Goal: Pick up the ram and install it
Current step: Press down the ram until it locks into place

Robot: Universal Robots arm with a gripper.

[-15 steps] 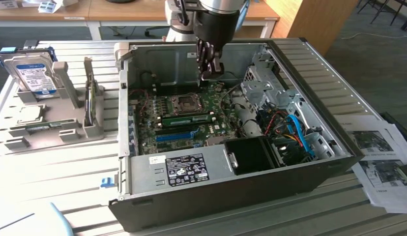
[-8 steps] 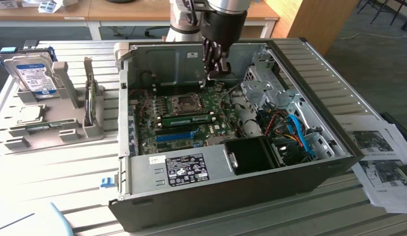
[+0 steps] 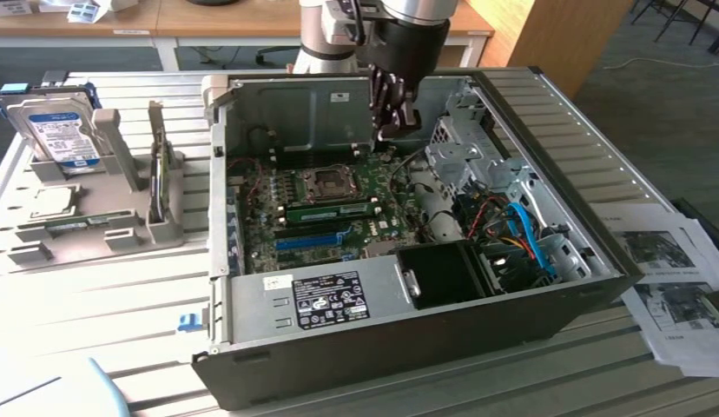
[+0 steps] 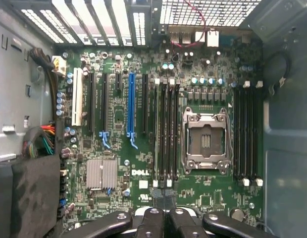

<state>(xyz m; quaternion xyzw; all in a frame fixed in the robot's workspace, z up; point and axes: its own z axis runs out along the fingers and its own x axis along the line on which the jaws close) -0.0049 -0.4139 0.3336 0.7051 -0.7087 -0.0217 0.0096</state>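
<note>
The pincer hangs inside the open computer case above the motherboard, its fingers pressed together and holding nothing. The ram sits in a memory slot just beside the processor socket, apart from the pincer.

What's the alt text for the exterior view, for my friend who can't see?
A robot's shut gripper hangs inside an open computer case, above the motherboard. A green ram stick is plugged into it. A hard drive stands in a grey holder at the exterior view's left.
</note>
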